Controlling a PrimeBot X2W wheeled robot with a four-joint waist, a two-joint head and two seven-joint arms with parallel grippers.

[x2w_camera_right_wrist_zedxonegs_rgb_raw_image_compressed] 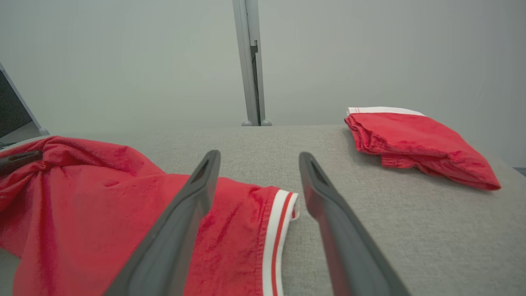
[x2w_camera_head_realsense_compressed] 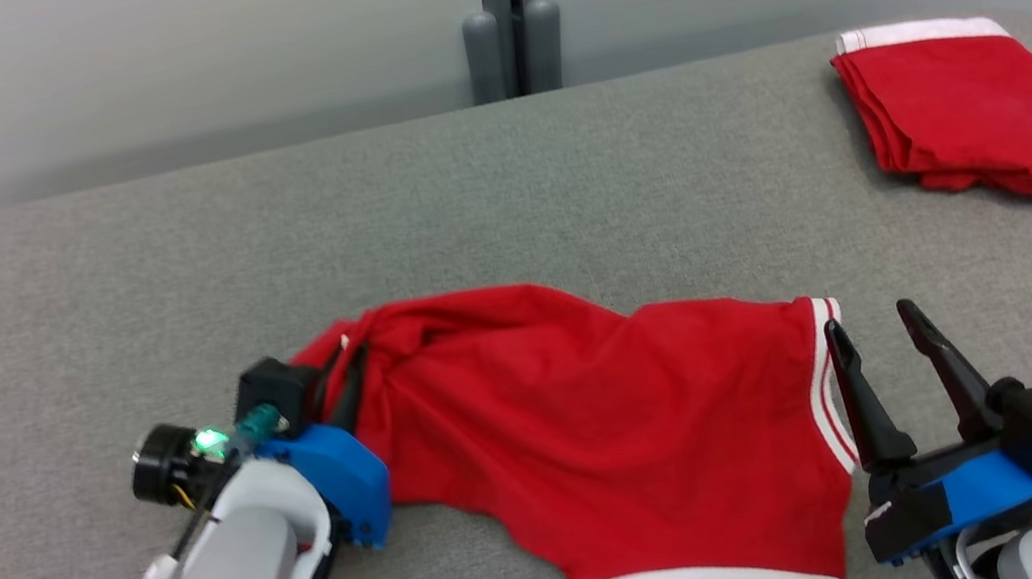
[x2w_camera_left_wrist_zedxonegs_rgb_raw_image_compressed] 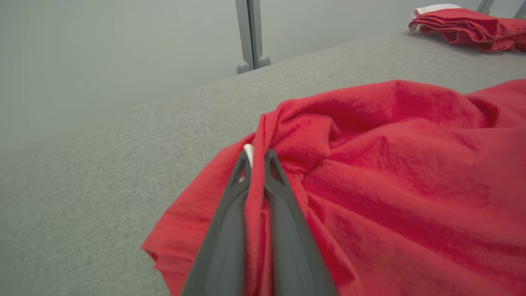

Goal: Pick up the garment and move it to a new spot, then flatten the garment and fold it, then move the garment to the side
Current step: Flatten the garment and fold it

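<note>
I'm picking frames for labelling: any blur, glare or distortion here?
Head view: even soft light, no glare, the table bows at its far edge. Left wrist view: left fingers blur near the lens, garment sharper. Right wrist view: right fingers soft low down, faint shadow beside the folded garment.

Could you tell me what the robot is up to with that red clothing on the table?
The robot is handling a red garment that lies crumpled on the grey table. Its left gripper is pinched shut on a bunched fold at one end, while the right gripper stands open at the white-striped edge of the other end, holding nothing. A second red garment lies folded at the table's far right corner.
</note>
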